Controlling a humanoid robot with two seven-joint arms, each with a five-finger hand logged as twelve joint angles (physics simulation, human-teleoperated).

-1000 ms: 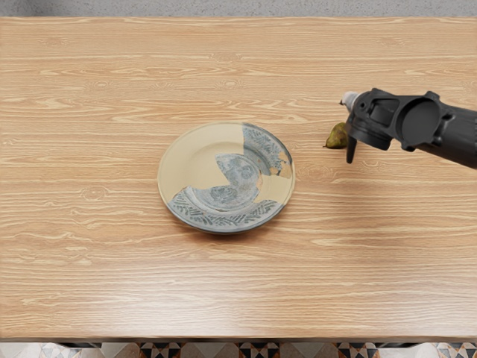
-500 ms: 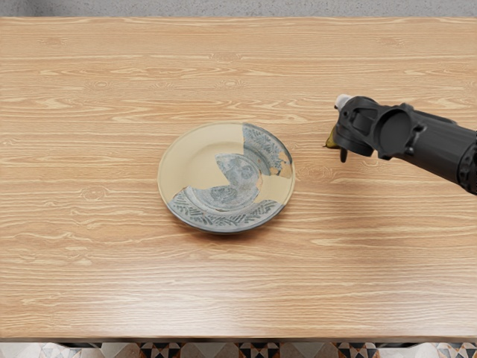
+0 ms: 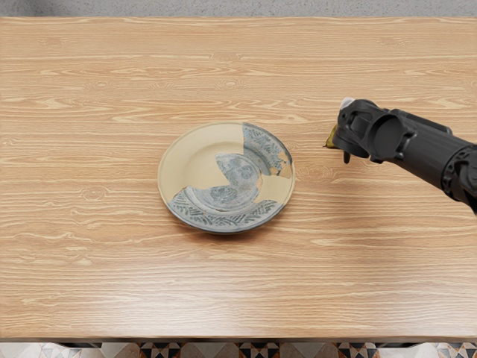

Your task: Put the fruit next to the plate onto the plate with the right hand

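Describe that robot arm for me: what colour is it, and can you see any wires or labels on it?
The right arm is matte black, built of chunky rounded segments with a disc-like cap near the wrist. The right hand is the same black, apart from one small whitish tip. No cables or labels show. The left arm is out of view.

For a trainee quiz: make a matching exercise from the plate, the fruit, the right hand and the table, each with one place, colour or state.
Things:
1. plate
2. fruit
3. right hand
4. table

Descriptions:
A. mostly hidden, only a yellow-green sliver shows
B. cream with a grey-blue pattern, near the table's middle
C. light wood, under everything else
D. black, over the fruit, to the right of the plate

Pairs: 1-B, 2-A, 3-D, 4-C
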